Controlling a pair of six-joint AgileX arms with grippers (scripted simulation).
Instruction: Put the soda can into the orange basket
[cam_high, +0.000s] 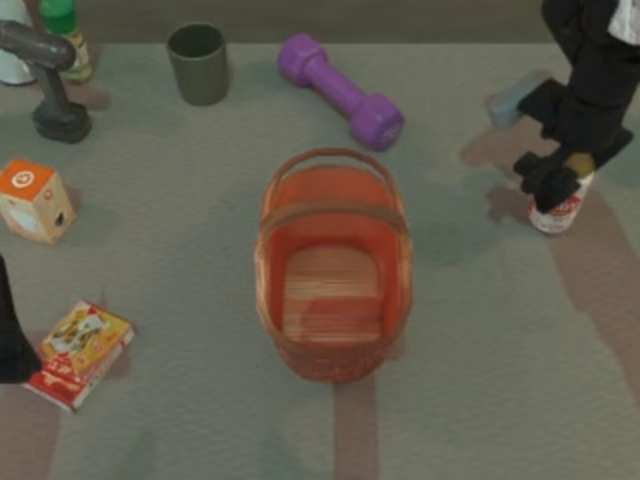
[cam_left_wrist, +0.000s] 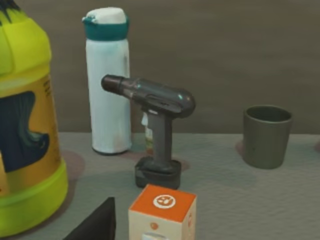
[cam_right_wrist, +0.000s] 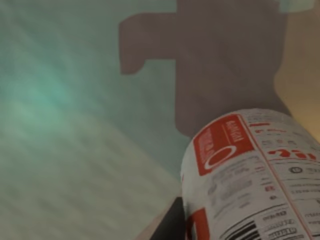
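Soda can (cam_high: 560, 212) sits at the bench's (cam_high: 470, 380) right side, well apart from the orange basket (cam_high: 332, 270), which sits mid-bench. Our right hand (cam_high: 552, 180) is directly over the can and covers its top; the right wrist view shows the can's label (cam_right_wrist: 250, 180) up close with a dark finger (cam_right_wrist: 170, 225) against its side, but we cannot tell if the hand is clamped. Our left arm (cam_high: 12, 340) is parked at the left edge; its hand's state cannot be told. Purple dumbbell (cam_high: 340, 90) and olive cup (cam_high: 198, 62) lie behind the basket; drill (cam_high: 45, 80), orange-topped carton (cam_high: 35, 200) and snack box (cam_high: 80, 352) sit left.
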